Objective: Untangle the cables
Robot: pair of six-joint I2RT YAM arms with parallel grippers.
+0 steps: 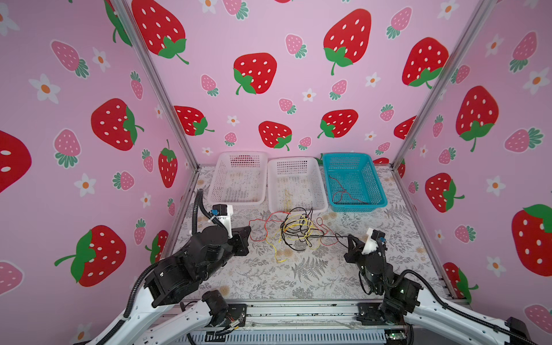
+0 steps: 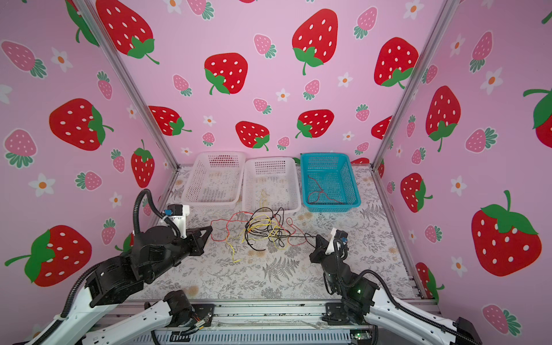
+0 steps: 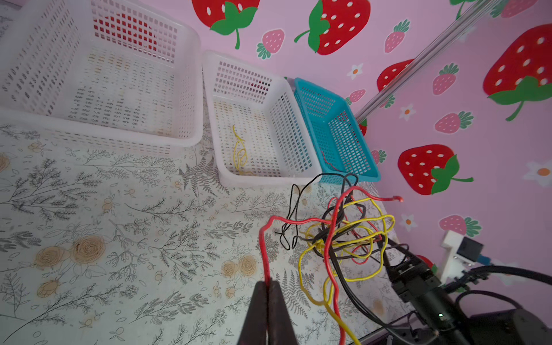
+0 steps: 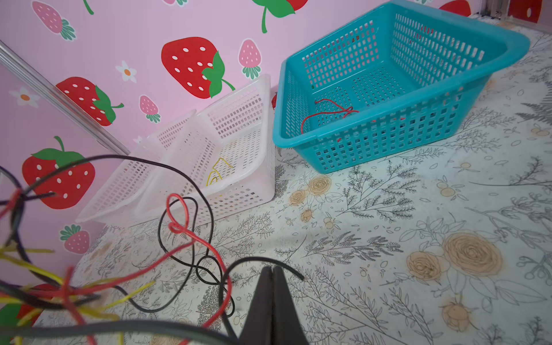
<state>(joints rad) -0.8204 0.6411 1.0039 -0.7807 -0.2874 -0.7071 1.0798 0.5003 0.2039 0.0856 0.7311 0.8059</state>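
Red, yellow and black cables (image 1: 298, 230) lie knotted mid-table (image 1: 313, 277), just in front of the middle white basket (image 1: 298, 208). The left gripper (image 3: 268, 283) is pinched tight on a red cable (image 3: 263, 248), and the right gripper (image 4: 272, 270) is likewise closed, clamping a black cable (image 1: 334, 236) stretched taut from the knot.

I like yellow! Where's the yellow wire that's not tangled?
In both top views, the yellow wire lies inside the middle white basket, left of the blue basket.
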